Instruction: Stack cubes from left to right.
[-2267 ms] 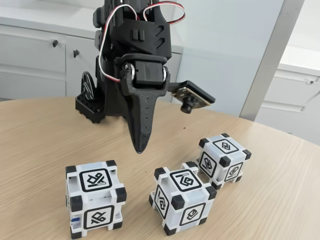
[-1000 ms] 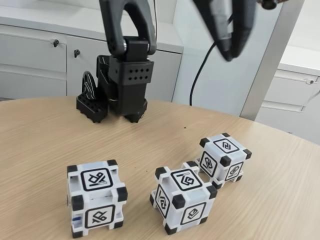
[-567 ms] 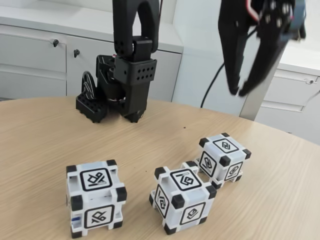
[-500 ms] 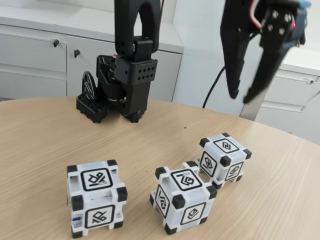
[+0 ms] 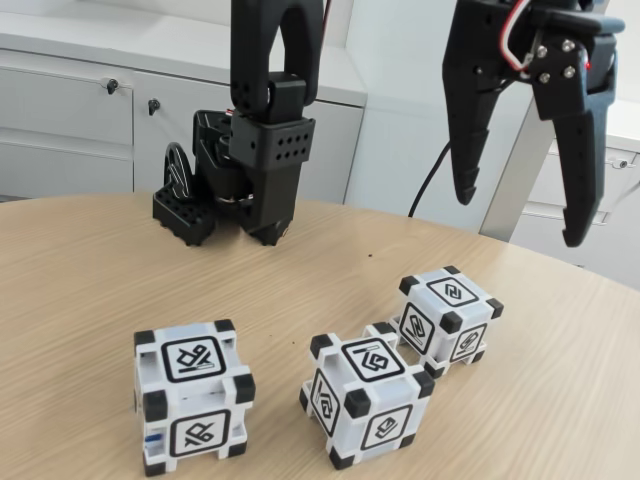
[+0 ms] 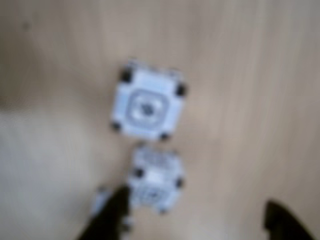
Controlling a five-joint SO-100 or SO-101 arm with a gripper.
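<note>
Gripper (image 5: 518,222) spread wide, empty, raised well above table (image 5: 80,290), upper right in fixed view; fingertips (image 5: 463,193) pointing down; 3 cubes sitting on tabletop, none stacked: left cube (image 5: 192,396) apart from others; middle cube (image 5: 366,400) just beside right cube (image 5: 446,312), touching or nearly so; arm base (image 5: 235,185) at far table edge; wrist view blurry: 2 cubes (image 6: 148,101) (image 6: 156,178) near each other, dark fingertips (image 6: 111,216) at bottom edge.
</note>
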